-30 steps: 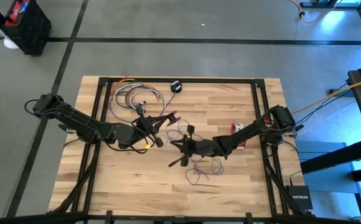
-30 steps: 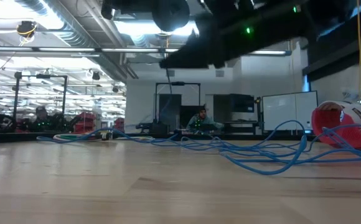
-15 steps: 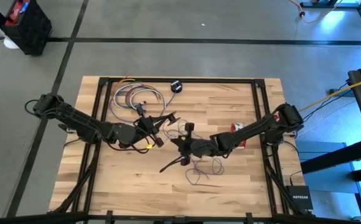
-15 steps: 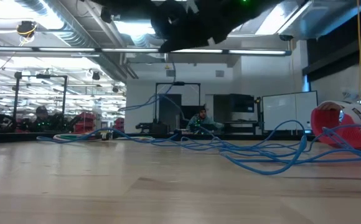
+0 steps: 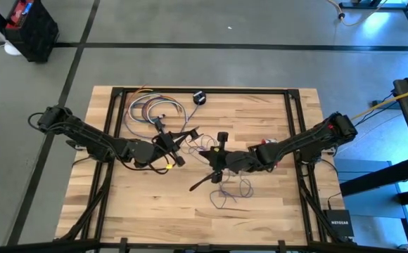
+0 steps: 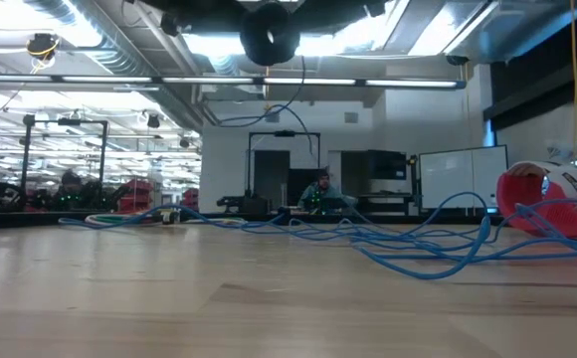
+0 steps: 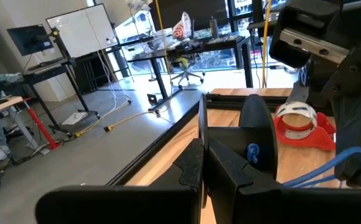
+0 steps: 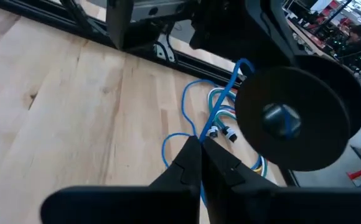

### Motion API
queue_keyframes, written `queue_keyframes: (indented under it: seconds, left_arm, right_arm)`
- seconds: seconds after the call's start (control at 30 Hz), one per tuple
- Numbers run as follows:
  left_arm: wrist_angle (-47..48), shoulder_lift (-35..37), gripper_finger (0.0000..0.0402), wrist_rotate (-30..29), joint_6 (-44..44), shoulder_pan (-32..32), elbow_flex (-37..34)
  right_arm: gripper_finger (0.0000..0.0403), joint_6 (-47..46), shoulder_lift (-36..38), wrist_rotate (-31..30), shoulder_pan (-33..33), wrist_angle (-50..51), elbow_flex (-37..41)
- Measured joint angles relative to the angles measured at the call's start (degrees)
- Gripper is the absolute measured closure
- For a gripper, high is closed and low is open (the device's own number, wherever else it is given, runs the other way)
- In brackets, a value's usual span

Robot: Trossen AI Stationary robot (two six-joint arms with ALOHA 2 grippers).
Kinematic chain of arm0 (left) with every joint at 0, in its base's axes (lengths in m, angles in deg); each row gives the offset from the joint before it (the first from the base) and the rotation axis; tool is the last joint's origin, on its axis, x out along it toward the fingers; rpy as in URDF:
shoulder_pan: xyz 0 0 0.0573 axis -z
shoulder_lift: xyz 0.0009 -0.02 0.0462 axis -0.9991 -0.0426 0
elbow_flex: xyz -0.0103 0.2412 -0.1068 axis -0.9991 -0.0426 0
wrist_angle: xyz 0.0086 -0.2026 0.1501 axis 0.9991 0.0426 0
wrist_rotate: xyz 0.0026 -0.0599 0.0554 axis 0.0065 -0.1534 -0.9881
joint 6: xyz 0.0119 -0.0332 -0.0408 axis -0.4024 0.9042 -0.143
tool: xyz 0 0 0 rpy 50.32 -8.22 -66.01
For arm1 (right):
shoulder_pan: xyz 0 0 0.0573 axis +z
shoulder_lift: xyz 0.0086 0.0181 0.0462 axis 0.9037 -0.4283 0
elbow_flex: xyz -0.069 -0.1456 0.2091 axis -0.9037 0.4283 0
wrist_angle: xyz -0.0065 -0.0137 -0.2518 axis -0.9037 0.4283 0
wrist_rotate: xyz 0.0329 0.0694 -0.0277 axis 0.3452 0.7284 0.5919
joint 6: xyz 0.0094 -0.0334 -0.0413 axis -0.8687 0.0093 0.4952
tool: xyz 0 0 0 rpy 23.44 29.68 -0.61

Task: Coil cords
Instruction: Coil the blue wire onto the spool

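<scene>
1. Bluish-purple cord is lying in loose loops near the middle of the wooden worktop, toward its front edge, with a strand rising to the grippers.
2. Right gripper is pinching the cord above the worktop's middle, fingers pressed together.
3. Left gripper is hovering just beside it, fingers together.
4. Red-and-white tape dispenser is lying toward the right edge.
5. Black puck is resting at the back edge.

Both arms reach inward to mid-table; left end effector and right end effector pinched closed, near each other.
</scene>
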Motion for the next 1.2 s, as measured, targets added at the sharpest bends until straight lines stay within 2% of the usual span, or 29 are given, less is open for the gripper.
queue_keyframes:
  seconds: [0.13,0.3,0.53,0.67,0.73,0.9,1.1,1.2]
  left_arm:
    - [0.8,0.0,0.0394,0.0,-0.3,-0.1,0.0]
    - [2.3,0.0,0.0394,0.0,-1.3,0.2,0.0]
    - [2.6,0.0,0.0394,0.0,-4.2,1.8,0.0]
    - [-1.2,0.0,0.0394,0.0,-6.5,3.0,0.0]
    - [-3.9,0.0,0.0394,0.0,-7.5,3.7,0.0]
    - [-9.4,0.1,0.0394,1.7,-9.9,5.4,0.0]
    - [-12.5,0.1,0.0394,2.1,-9.2,5.7,0.0]
    - [-12.4,0.1,0.0394,3.7,-7.8,5.2,0.0]
  right_arm:
    - [0.0399,0.4,0.0,-0.7,0.0,-0.1,0.0]
    - [0.0399,3.3,1.4,-6.4,0.0,1.5,-0.9]
    - [0.0397,5.1,7.0,-13.9,-0.5,9.7,-1.8]
    - [0.0397,3.4,8.6,-15.4,-1.4,14.4,-1.8]
    - [0.0397,2.6,8.4,-14.7,-2.2,15.8,-1.3]
    - [0.0396,-2.1,7.7,-8.1,-5.1,13.9,3.0]
    - [0.0396,-4.6,7.3,0.2,-6.5,-1.9,10.8]
    - [0.0396,-4.7,5.8,3.3,-6.5,-7.7,12.1]
